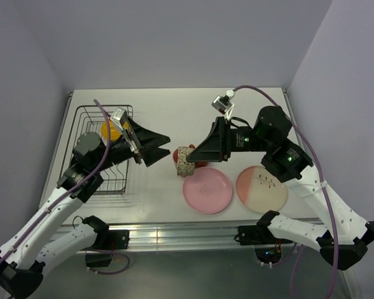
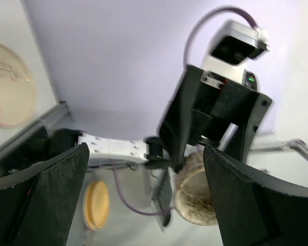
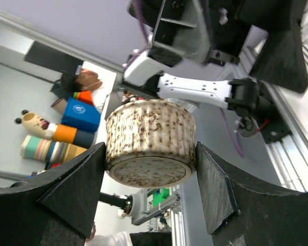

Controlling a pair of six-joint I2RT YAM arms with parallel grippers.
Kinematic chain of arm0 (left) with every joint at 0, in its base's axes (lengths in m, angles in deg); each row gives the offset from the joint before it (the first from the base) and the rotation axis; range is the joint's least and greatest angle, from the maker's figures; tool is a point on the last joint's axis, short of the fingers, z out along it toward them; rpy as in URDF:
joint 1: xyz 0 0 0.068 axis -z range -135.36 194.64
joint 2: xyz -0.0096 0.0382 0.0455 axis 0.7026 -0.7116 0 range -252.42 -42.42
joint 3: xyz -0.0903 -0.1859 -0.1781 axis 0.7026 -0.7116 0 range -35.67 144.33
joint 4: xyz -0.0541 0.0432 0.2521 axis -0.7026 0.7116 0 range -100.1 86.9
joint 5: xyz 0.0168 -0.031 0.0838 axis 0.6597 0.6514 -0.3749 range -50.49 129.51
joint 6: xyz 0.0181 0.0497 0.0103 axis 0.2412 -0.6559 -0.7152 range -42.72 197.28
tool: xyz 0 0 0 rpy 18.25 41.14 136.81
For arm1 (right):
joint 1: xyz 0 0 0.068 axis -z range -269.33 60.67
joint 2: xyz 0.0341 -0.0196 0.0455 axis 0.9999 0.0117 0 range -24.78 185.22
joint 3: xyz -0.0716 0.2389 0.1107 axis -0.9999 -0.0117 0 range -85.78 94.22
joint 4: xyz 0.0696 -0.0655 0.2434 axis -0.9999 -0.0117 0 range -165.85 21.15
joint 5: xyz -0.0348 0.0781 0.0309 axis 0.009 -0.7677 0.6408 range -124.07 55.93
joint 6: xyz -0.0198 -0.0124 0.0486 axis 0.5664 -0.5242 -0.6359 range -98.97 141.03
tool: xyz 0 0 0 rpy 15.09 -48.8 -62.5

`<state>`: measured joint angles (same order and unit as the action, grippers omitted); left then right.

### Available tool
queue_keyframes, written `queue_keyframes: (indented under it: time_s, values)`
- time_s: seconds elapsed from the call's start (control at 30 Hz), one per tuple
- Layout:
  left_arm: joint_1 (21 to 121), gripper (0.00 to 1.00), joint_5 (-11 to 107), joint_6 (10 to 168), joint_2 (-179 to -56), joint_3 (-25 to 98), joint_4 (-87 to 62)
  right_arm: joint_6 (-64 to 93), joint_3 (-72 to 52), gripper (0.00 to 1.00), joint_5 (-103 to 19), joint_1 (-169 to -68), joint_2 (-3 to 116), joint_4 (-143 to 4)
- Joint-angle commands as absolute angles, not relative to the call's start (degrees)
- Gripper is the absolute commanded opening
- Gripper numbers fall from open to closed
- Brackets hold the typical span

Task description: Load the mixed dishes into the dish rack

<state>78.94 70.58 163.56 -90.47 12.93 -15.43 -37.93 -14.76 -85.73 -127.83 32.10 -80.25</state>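
My right gripper (image 1: 192, 156) is shut on the small speckled beige cup (image 1: 184, 163) and holds it on its side at the table's middle. In the right wrist view the cup (image 3: 150, 141) sits clamped between both fingers, base toward the camera. My left gripper (image 1: 167, 148) is open and empty, pointing at the cup from the left. In the left wrist view the cup's mouth (image 2: 195, 200) faces me near my right finger. The pink plate (image 1: 207, 190) and pink-and-cream plate (image 1: 262, 185) lie at the front. The orange-yellow bowl (image 1: 112, 131) is in the dish rack (image 1: 87, 118). A red cup (image 1: 201, 165) shows partly under the right gripper. The pink tumbler is out of view.
The rack stands at the table's left, under my left arm. The white table's front edge (image 1: 174, 215) runs just below the plates. Grey walls close the back and both sides.
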Motion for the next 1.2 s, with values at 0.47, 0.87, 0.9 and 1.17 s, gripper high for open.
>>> queue_keyframes:
  time_s: [0.47, 0.87, 0.9, 1.17]
  values:
    - [63.91, 0.99, 27.04, 130.64, -107.72, 62.32, 55.37, -12.21, 7.37, 0.0, -66.16, -138.28, 53.24, -110.59]
    - [43.16, 0.99, 21.07, 127.46, -100.08, 51.0, 57.04, -4.37, 19.25, 0.0, -56.22, -145.22, 70.39, -113.06]
    - [43.06, 0.99, 19.58, 127.9, -99.73, 50.64, 57.65, -3.93, 19.86, 0.0, -55.61, -145.49, 72.4, -113.15]
    - [42.79, 0.99, 9.46, 130.02, -93.49, 48.09, 60.74, -0.15, 28.82, 0.0, -49.11, -150.15, 82.25, -113.06]
